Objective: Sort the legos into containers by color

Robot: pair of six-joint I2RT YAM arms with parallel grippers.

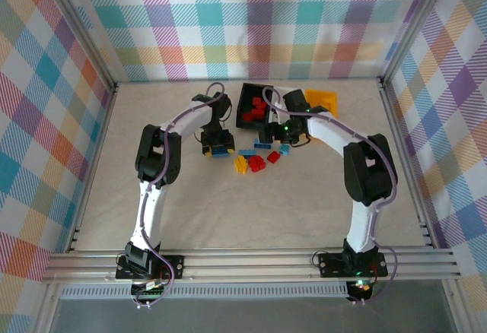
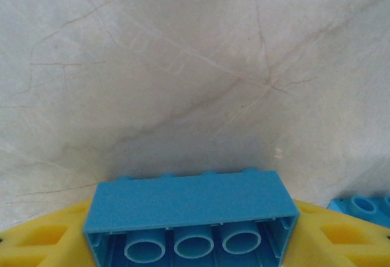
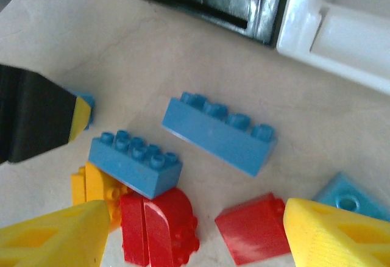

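While a handful of loose bricks (image 1: 259, 158) lies on the table (image 1: 228, 219) between the two arms, the sorting looks partly done, by my reading somewhere near the middle. Nearest the arm bases sit a yellow brick (image 1: 240, 165) and two red bricks (image 1: 257, 164), close together. Just beyond them lie a long blue brick (image 3: 219, 134), a shorter blue one (image 3: 135, 164) that seems to rest partly on the yellow brick and a red one, and a pale blue piece (image 3: 348, 199) off to the side.

The right gripper (image 3: 196, 218) hovers over this pile with its fingers spread wide and nothing between them. To its left, the left gripper (image 1: 218, 150) has its yellow fingers (image 2: 341, 239) against both ends of a third blue brick (image 2: 190, 209). That looks like a grip, though I cannot tell whether the brick is off the table.

Farther back stand the bins. The black bin (image 1: 243, 99) holds a heap of red pieces (image 1: 259, 107). The white bin (image 3: 341, 32) sits right beside it and the orange bin (image 1: 323, 99) is farthest right; I cannot tell what either holds. Left to do: every blue brick in sight, the yellow one and the two loose reds.
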